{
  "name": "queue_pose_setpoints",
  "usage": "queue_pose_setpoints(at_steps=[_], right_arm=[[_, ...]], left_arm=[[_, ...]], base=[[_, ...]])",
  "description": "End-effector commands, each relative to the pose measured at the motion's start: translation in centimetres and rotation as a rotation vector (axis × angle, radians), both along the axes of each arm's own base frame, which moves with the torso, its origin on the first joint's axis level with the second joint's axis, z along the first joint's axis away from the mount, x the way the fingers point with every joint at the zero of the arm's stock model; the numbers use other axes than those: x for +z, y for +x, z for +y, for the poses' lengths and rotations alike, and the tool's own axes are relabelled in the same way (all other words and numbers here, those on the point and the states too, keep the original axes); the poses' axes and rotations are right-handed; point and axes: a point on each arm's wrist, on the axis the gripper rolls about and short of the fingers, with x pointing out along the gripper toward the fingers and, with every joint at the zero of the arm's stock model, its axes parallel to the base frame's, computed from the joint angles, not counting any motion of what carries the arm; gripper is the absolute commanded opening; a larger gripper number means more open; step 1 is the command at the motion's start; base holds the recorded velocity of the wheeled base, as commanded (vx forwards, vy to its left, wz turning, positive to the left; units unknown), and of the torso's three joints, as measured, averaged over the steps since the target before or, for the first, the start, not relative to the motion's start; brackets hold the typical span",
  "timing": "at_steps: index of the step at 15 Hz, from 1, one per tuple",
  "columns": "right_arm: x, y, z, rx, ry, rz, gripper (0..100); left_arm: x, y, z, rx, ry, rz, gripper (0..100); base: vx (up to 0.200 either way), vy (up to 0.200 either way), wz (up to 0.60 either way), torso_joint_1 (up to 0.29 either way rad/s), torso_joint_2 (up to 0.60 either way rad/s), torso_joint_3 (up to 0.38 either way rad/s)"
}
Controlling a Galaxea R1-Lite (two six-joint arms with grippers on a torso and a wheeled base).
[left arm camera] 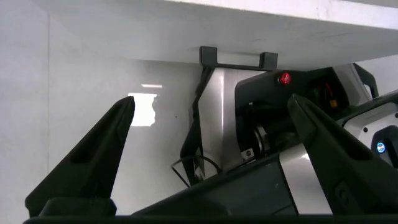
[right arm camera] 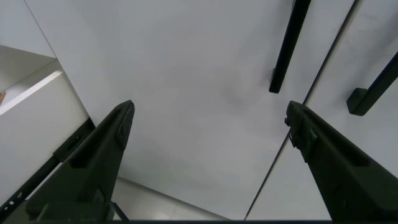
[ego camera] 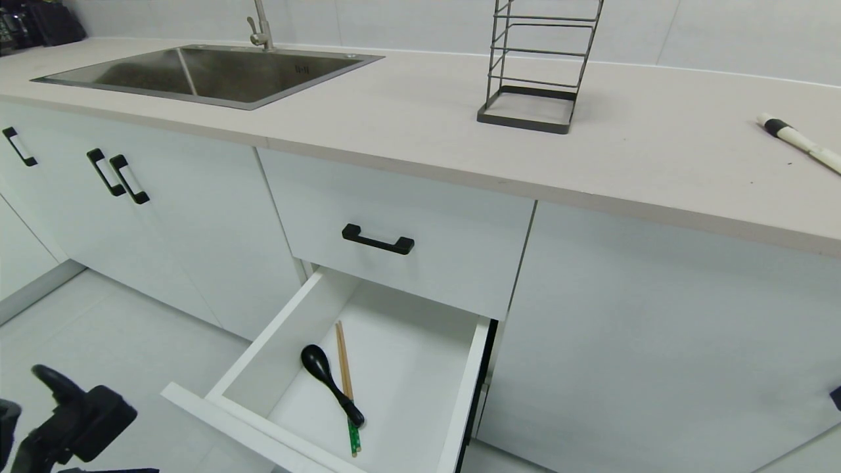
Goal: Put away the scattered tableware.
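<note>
Presently, a black spoon (ego camera: 330, 383) and chopsticks (ego camera: 341, 341) lie crossed in the open drawer (ego camera: 470, 387), while one white, black-banded utensil (ego camera: 798, 141) lies on the tabletop (ego camera: 420, 125), far to the right. Recommended: leave that piece where it lies, and push the open drawer shut with the left tool. Both the left tool (left arm camera: 211, 102) and the right tool (right arm camera: 209, 107) stand spread and empty, the right facing cabinet fronts, the left pointing down at the floor. The utensil's far end is cut off, so its kind is undetermined.
</note>
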Motion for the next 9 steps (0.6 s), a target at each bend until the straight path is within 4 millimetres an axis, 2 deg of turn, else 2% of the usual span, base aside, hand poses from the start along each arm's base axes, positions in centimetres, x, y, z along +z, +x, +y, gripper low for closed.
queue_pose_setpoints(at_steps=[1,4,9], right_arm=[[0.0,0.0,0.0,0.000,-0.001,0.004,100],[0.0,0.0,0.0,0.000,-0.001,0.004,100],[0.0,0.0,0.0,0.000,-0.001,0.004,100]], left_arm=[[-0.8,1.8,-0.8,-0.028,0.020,0.072,100],[-1.3,3.4,-1.2,-0.028,0.024,0.076,100],[-1.4,4.1,-1.4,-0.030,0.026,0.077,100]], base=[[0.000,0.000,0.00,0.000,0.00,0.000],[0.000,0.000,0.00,0.000,0.00,0.000],[0.000,0.000,0.00,0.000,0.00,0.000]])
